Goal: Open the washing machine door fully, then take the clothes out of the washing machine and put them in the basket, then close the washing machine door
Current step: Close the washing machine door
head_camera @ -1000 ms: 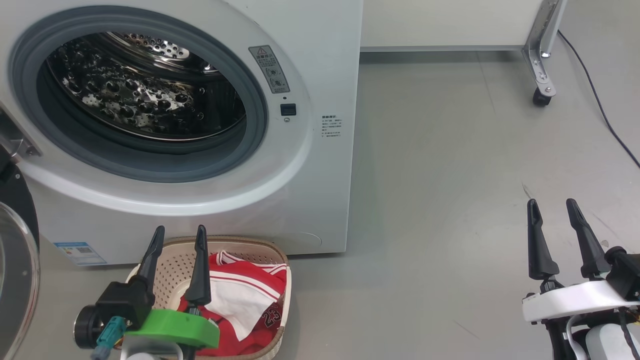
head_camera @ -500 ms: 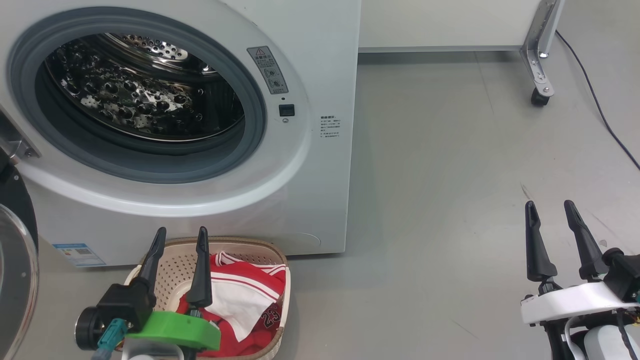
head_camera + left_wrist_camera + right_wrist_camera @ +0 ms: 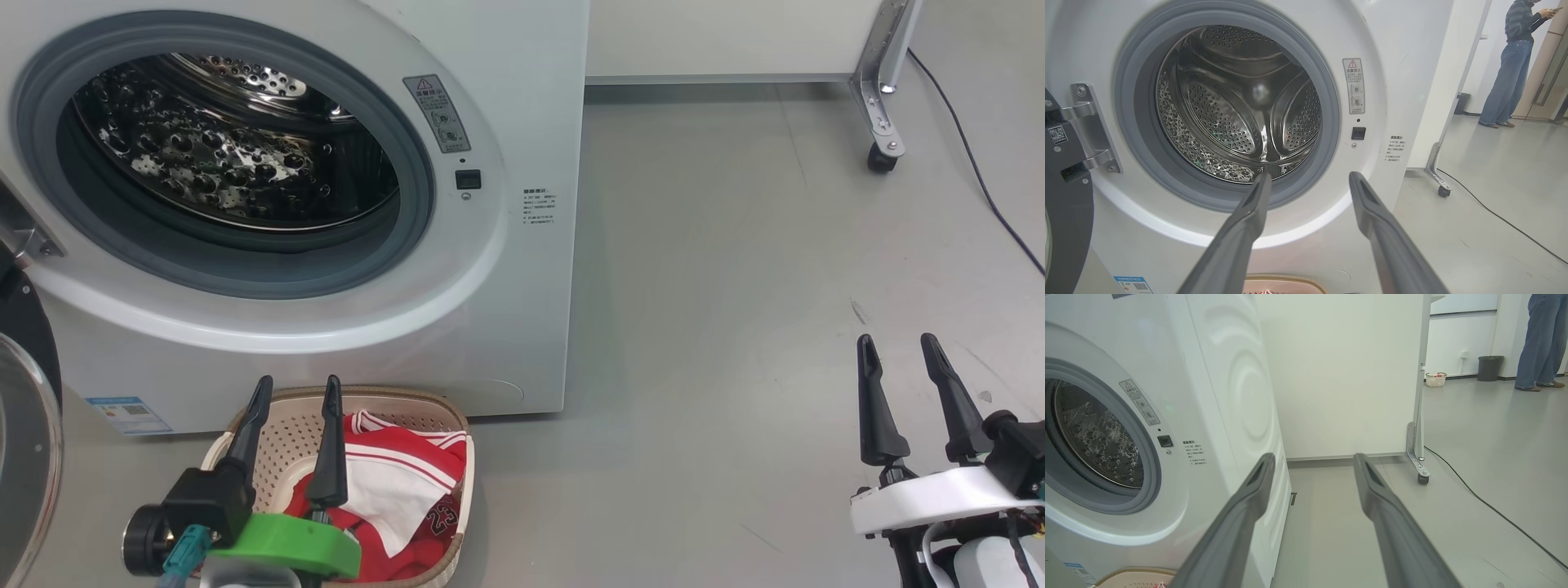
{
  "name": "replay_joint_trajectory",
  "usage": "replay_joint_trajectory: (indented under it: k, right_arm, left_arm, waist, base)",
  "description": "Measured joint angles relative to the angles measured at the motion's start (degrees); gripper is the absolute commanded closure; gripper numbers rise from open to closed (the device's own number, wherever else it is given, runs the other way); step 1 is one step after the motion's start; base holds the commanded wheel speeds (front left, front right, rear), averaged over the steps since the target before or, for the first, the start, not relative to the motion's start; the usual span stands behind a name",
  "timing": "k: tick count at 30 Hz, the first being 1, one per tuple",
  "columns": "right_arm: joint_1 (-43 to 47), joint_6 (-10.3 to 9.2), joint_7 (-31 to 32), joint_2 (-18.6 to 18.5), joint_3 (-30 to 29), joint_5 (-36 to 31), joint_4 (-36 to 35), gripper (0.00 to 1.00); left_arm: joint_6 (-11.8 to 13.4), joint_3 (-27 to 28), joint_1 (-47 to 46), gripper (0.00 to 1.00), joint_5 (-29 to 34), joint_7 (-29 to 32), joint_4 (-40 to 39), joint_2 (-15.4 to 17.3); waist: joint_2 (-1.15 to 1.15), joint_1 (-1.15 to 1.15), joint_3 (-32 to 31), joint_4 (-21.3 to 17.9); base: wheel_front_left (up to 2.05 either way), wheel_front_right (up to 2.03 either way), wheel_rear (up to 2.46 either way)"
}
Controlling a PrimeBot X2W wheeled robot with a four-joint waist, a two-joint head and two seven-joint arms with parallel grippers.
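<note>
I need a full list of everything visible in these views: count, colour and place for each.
washing machine: one, white, left; drum empty.
washing machine door: one, black rim, swung open, far left.
basket: one, cream, on floor before the machine.
clothes: one heap, red and white, inside the basket.
partition on castors: one, white, right of the machine.
cable: one, black, floor at right.
person: one, blue jeans, standing far back.
left gripper: one, dark, open above the basket.
right gripper: one, dark, open above bare floor.

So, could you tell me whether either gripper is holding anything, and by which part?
Nothing is held: the left gripper and right gripper are open and empty; the clothes lie in the basket.
</note>
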Motion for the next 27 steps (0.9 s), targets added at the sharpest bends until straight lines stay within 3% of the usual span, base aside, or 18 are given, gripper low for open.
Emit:
replay_joint_trajectory:
  k: [13,27]
  right_arm:
    - [0.0,0.00,0.0,0.0,-0.2,0.0,-0.1,0.00]
    - [0.0,0.00,0.0,0.0,-0.2,0.0,-0.1,0.00]
  left_arm:
    - [0.1,0.0,0.0,0.00,-0.5,0.0,0.1,0.0]
    - [0.3,-0.1,0.1,0.00,-0.5,0.0,0.1,0.1]
  waist:
    - [0.00,0.00,0.1,0.3]
    - [0.00,0.00,0.2,0.4]
  base:
    - [-0.31,0.31,0.00]
    - [-0.85,0.85,0.00]
